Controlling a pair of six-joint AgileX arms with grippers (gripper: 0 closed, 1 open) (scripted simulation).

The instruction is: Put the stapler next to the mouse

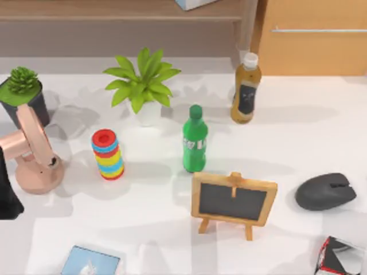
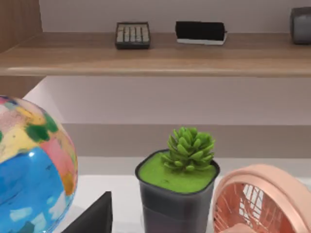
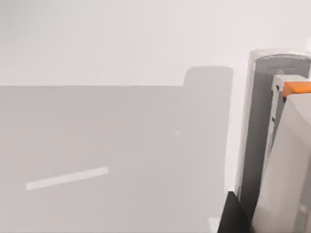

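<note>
Step in hand reads as the approach or pick on the stapler, nothing placed yet. The mouse point(image 1: 325, 192) sits alone at the bench's point(image 1: 143, 229) right side, with a red-black-white box point(image 1: 341, 256) near it at the front right corner. In the right wrist view a light grey bar with a rounded end and an orange tab runs along the picture's edge. You can take that as the stapler point(image 3: 255, 136), lying on pale bare bench close to that camera. A dark wedge beside it is probably part of the right pincer point(image 3: 233, 216). You cannot tell whether it is released, clenched or gripping. The left arm point(image 1: 7, 195) is parked at the bench's left edge by the pink fan point(image 1: 34, 152) and potted succulent point(image 2: 180, 174), pincer state also not readable. The next move likely calls for a firm hold across the stapler's narrow width, then a carry to the free patch just beside the mouse, clear of the small chalkboard easel point(image 1: 234, 200). The stapler looks hard, smooth and slim, so it could twist in the grip. The mouse is matte, dark and domed, and easily nudged.
</note>
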